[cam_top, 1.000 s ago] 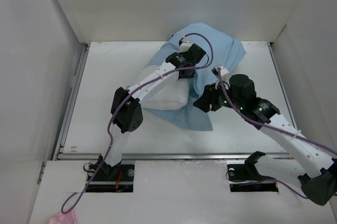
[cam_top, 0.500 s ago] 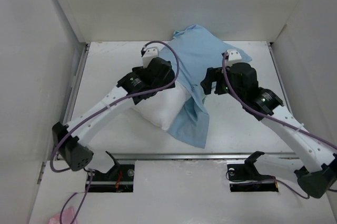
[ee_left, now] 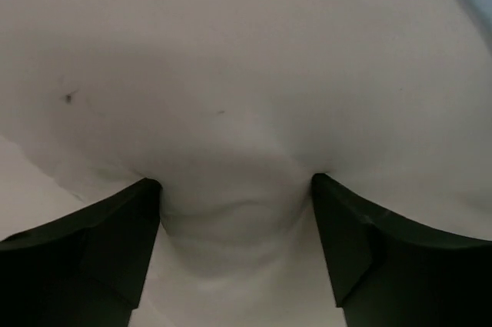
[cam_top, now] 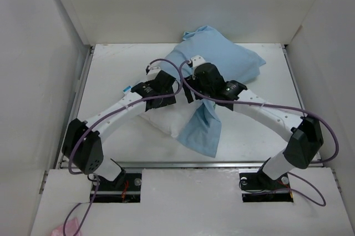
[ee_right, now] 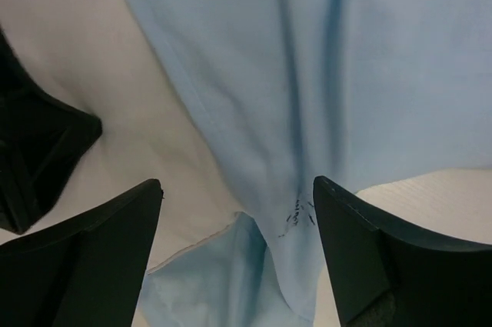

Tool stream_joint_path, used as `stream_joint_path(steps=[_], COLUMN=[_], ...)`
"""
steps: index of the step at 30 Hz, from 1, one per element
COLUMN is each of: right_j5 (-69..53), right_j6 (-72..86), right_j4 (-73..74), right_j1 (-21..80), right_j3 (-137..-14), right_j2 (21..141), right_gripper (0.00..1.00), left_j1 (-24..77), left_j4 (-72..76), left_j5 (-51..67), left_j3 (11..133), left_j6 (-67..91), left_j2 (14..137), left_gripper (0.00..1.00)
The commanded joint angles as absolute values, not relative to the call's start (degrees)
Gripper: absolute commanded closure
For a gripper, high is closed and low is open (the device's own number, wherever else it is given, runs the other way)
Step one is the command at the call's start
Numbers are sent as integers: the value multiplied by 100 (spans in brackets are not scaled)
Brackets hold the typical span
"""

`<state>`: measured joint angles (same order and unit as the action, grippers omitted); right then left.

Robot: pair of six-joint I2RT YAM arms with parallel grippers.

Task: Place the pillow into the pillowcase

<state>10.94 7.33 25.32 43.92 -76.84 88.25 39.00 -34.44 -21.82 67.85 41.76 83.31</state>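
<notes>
The white pillow (cam_top: 166, 118) lies mid-table with its far right part inside the light-blue pillowcase (cam_top: 224, 61). A loose flap of the pillowcase (cam_top: 202, 130) lies to the right of the near white corner. My left gripper (cam_top: 168, 93) is open and pressed into the pillow (ee_left: 246, 88), whose fabric bulges between the fingers (ee_left: 92, 250). My right gripper (cam_top: 191, 93) sits right beside it, open, over a creased fold of the pillowcase (ee_right: 307, 111) at the seam with the pillow (ee_right: 92, 58). Nothing is pinched between its fingers (ee_right: 384, 258).
The white table (cam_top: 111, 69) is boxed in by tall white walls on the left (cam_top: 33, 80), back (cam_top: 183, 3) and right (cam_top: 327, 69). A metal rail (cam_top: 183, 164) runs along the near edge. The left gripper's black body (ee_right: 31, 150) shows close beside the right fingers.
The right arm has swung left, bringing its gripper next to the left one at the pillowcase mouth. The left gripper shifted left. The pillowcase now looks fuller at the back right.
</notes>
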Motion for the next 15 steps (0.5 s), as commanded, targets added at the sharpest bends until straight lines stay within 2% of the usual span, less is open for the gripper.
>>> stream_joint_path(steps=[1, 2, 5, 6, 8, 12, 15], right_j5=[2151, 2388, 2865, 2865, 2865, 2813, 3172], right_j6=[816, 817, 992, 1045, 1238, 1493, 1686], right_j4=[2495, 2574, 2628, 2628, 2628, 2566, 2785], right_j1=[4412, 4412, 4412, 4412, 4412, 4351, 4289], right_j3=[-7928, -7849, -7358, -7139, -6936, -6627, -6478], right_j2=[8824, 8824, 8596, 8596, 8517, 8780, 9017], right_gripper=[16, 16, 16, 16, 16, 16, 24], left_j1=[3911, 3911, 4096, 4165, 4166, 4166, 4166], left_j4=[-2865, -2813, -2812, -2812, -2873, -2874, -2813], left_j5=[-1618, -1617, -1617, -1617, -1617, -1617, -1617], left_j3=[6934, 7013, 7347, 7417, 7655, 7901, 7901], left_j6=[3912, 3842, 3788, 3727, 3674, 3674, 3621], left_j2=[8744, 8858, 9254, 9342, 9562, 9729, 9729], left_gripper=[34, 47, 69, 85, 99, 100, 100])
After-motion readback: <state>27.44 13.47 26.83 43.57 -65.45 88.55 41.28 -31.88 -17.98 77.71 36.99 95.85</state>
